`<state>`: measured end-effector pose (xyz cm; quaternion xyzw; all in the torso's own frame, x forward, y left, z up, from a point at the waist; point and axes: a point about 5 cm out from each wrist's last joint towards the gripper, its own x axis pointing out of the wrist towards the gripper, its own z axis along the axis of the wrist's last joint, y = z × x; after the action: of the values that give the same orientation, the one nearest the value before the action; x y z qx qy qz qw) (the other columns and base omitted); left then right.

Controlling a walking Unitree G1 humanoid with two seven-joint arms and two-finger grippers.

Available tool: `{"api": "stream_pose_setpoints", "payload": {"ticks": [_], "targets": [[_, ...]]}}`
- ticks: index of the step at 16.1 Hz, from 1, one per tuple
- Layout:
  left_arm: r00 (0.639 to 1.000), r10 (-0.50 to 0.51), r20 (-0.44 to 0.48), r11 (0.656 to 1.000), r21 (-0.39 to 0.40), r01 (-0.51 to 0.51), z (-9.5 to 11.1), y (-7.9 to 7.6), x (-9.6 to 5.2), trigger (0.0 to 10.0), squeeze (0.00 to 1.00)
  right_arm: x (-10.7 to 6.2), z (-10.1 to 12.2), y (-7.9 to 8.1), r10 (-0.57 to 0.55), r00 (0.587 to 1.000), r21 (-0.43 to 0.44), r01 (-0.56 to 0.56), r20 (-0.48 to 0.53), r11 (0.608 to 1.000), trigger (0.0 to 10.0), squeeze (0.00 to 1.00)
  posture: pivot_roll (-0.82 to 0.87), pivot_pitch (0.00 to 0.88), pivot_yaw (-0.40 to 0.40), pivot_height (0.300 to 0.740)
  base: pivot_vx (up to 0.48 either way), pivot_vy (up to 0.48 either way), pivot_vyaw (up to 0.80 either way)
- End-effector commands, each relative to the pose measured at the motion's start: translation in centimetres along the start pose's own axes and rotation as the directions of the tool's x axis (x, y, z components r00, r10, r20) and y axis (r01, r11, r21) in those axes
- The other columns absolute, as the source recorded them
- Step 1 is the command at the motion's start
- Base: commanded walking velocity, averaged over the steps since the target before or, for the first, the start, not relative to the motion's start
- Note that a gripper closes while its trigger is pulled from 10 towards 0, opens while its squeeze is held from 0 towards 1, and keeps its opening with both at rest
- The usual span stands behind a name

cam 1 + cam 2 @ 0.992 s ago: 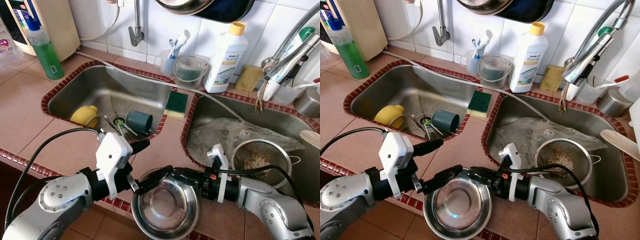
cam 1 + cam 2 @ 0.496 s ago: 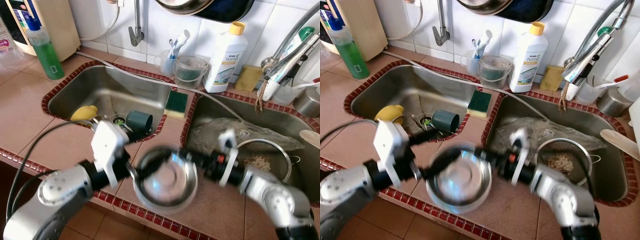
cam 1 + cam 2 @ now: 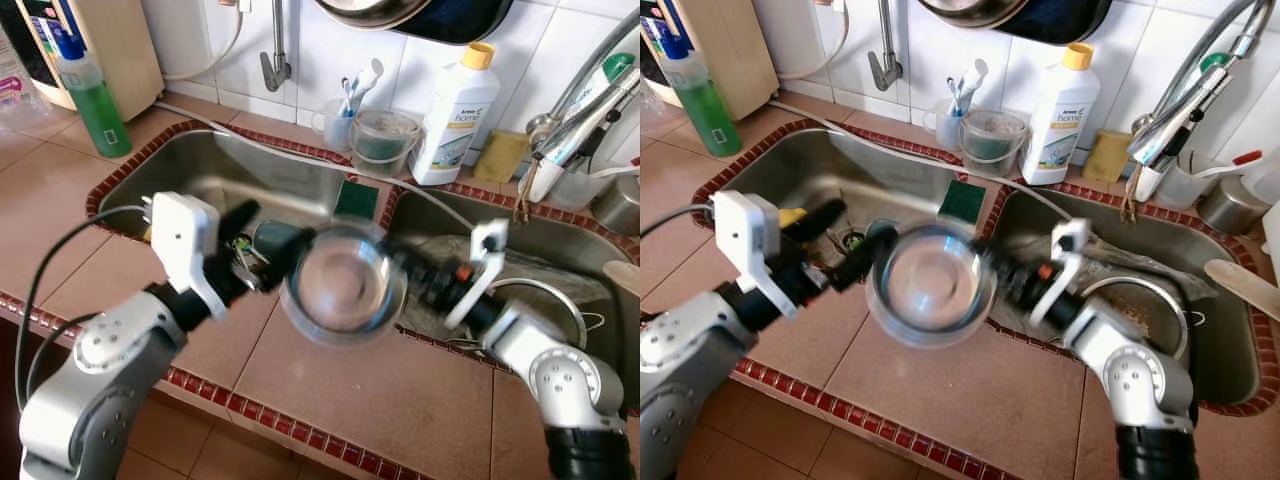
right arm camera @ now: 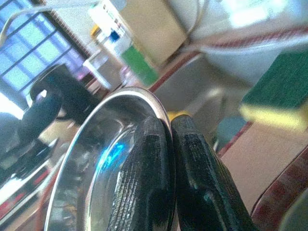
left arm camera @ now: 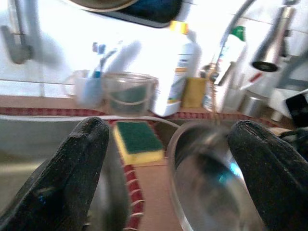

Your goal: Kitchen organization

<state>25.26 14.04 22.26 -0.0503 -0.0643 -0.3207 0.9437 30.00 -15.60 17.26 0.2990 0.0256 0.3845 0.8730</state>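
Bowl count one, round shiny steel bowl [image 3: 343,283] pinched at its rim by my right gripper [image 4: 166,144], left gripper [image 3: 262,247] spread open beside it, two steel sink basins [image 3: 195,180], one green-and-yellow sponge [image 3: 355,200] between them.

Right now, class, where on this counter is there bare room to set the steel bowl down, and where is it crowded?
Bare: the brown tile counter in front of both sinks, and the tiles left of the left sink toward the green bottle. Crowded: the left sink's bottom, the right sink with its strainer, and the back ledge. The right gripper pinches the steel bowl.
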Motion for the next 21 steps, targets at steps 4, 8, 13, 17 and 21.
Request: {"api": "stream_pose_setpoints", "payload": {"ticks": [4,8,13,17,21], "targets": [[0.997,0.080,0.000,0.996,-0.025,-0.080,-0.4,1.3,0.3,10.0,0.00,1.2,4.3,1.6,-0.041,0.963,-0.083,0.066,0.267,0.994,10.0,0.00,-0.04,0.119,-0.013,0.740,0.000,0.000,0.00],[0.997,0.077,-0.010,0.996,-0.040,-0.078,-0.6,1.7,0.7,10.0,0.00,2.0,5.0,3.3,0.018,0.950,-0.099,0.014,0.312,0.995,10.0,0.00,-0.04,0.115,-0.003,0.740,0.000,0.307,0.00],[0.998,0.057,-0.025,0.998,-0.032,-0.058,-0.9,1.5,0.8,10.0,0.00,2.3,4.5,4.4,0.065,0.955,-0.110,-0.035,0.289,0.993,10.0,0.00,-0.04,0.113,-0.002,0.740,0.000,0.480,0.00],[0.999,0.043,-0.033,0.999,-0.029,-0.044,-1.1,1.3,0.9,10.0,0.00,2.4,4.4,4.6,0.089,0.957,-0.117,-0.059,0.274,0.991,10.0,0.00,-0.04,0.108,-0.006,0.740,0.000,0.480,0.00],[0.997,0.039,-0.061,0.999,-0.018,-0.040,-1.6,1.1,1.0,10.0,0.00,2.5,4.5,4.7,0.079,0.959,-0.142,-0.041,0.274,0.989,10.0,0.00,-0.04,0.100,-0.006,0.740,0.000,0.076,0.00]]}}
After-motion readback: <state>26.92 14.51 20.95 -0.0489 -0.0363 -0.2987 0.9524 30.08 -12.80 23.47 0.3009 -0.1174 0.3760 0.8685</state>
